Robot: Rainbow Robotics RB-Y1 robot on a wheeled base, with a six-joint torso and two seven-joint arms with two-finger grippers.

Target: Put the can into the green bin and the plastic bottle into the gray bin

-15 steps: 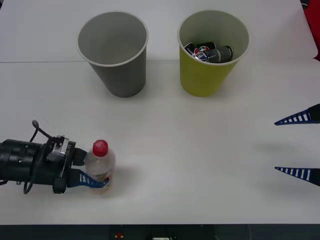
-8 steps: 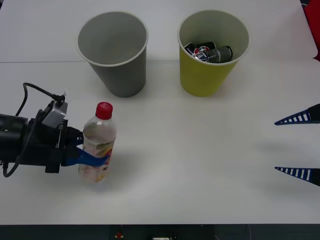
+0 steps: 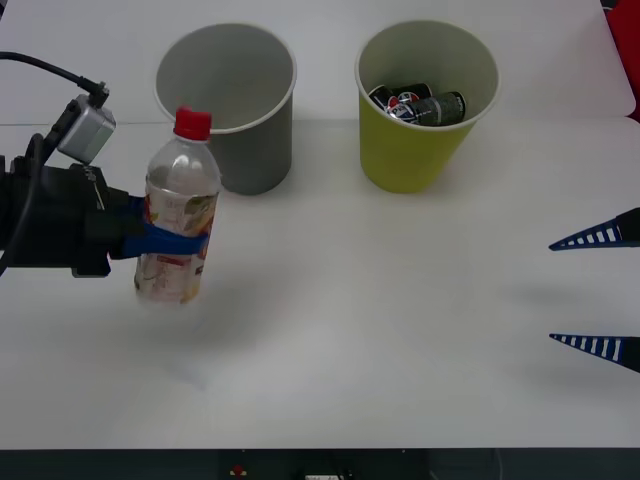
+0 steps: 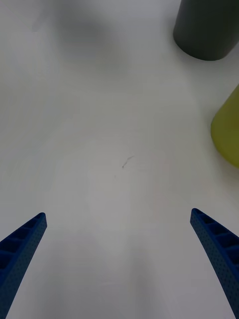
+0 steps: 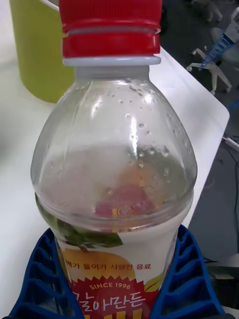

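Left tool (image 3: 165, 243) clamped, right tool (image 3: 596, 292) spread.

The label of the bottle (image 5: 117, 164) carries the only readable text, seen in the left wrist view. On the white part there is one line of small Korean letters, probably "빼가 들어가 시원한 음료", though the first word is not sure. Below, on the red part, stands "SINCE 1996" in white, and under it large white Korean letters, "갈아만든". The cans (image 3: 418, 104) in the green bin (image 3: 415, 160) show marks too small to read.
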